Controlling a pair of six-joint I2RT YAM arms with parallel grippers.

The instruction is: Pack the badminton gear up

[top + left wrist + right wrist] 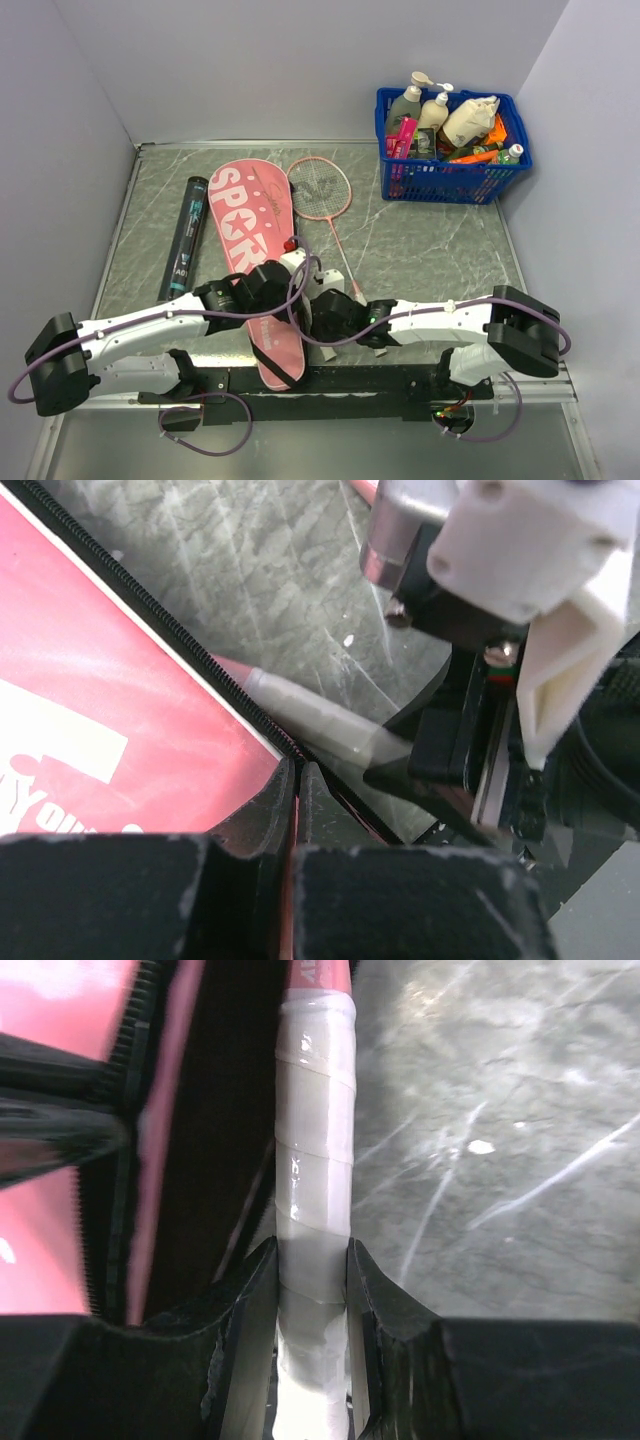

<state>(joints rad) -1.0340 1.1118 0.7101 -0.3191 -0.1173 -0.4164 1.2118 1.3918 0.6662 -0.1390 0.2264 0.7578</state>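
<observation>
The long pink racket cover (250, 225) lettered "SPORT" lies left of centre. My left gripper (293, 292) is shut on its zip edge; the left wrist view shows my gripper (298, 772) pinching a pink sliver of the cover (100, 670). A pink racket (320, 187) lies to the cover's right, handle towards me. My right gripper (348, 302) is shut on a second racket's white handle (314, 1140); the right wrist view shows my gripper (312, 1260) clamped round the handle, beside the cover's dark opening (225, 1110). A slim black tube (186, 238) lies left of the cover. No shuttlecocks show.
A blue plastic basket (452, 182) of bottles stands at the back right corner. Grey walls close in the table on the left, back and right. Both arms meet over the near middle of the table, fingers close together.
</observation>
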